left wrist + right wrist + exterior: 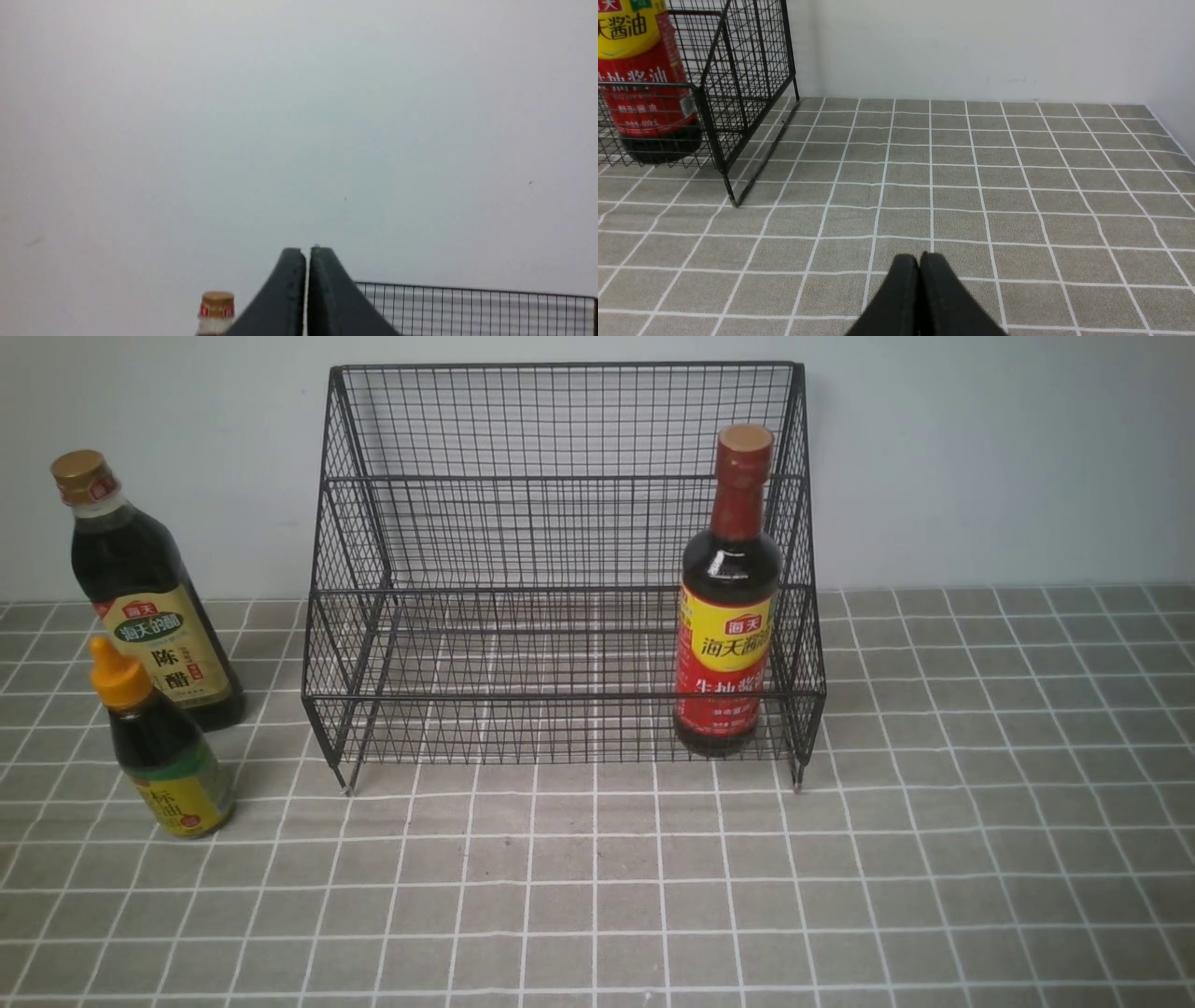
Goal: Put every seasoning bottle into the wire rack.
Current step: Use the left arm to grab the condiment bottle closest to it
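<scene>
Gleaming red-necked bottle (728, 616) stands inside black wire-mesh rack (523, 696).

Your left gripper (307, 255) has its two dark fingers pressed together along their length, holding nothing, and it points out and tilted upward. Your right gripper (919, 261) is closed the same way, fingertips meeting, nothing between them, and it is angled slightly downward toward the table (1017, 186).
</scene>
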Motion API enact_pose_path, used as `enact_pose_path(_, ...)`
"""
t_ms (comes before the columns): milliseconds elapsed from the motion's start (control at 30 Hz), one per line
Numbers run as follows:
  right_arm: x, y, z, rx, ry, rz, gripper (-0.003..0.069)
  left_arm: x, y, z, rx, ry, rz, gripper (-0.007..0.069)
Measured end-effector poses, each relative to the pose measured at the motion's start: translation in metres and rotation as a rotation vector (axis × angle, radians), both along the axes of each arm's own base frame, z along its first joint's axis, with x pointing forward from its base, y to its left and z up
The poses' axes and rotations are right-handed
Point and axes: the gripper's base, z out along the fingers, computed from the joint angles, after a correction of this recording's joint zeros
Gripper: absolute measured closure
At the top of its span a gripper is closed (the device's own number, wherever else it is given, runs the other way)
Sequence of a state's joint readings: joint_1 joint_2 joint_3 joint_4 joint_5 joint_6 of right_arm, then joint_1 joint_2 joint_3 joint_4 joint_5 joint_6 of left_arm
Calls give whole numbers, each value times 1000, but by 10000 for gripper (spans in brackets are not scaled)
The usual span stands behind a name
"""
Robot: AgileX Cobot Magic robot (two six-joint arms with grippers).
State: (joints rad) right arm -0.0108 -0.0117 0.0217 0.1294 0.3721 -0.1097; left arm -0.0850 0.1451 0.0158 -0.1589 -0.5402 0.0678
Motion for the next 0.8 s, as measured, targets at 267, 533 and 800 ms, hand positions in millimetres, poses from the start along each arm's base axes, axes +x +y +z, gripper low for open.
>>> enact_pose_path(267, 0, 0, 0, -2, 0, 0, 672, 51, -2, 23, -17, 204, 12, 515)
enact_pose_path(533, 0, 0, 0, -2, 0, 0, 672, 115, 8, 25, -127, 285, 154, 176)
enact_pose_path(800, 0, 0, 0, -2, 0, 0, 672, 171, 11, 4, -153, 377, 243, 50)
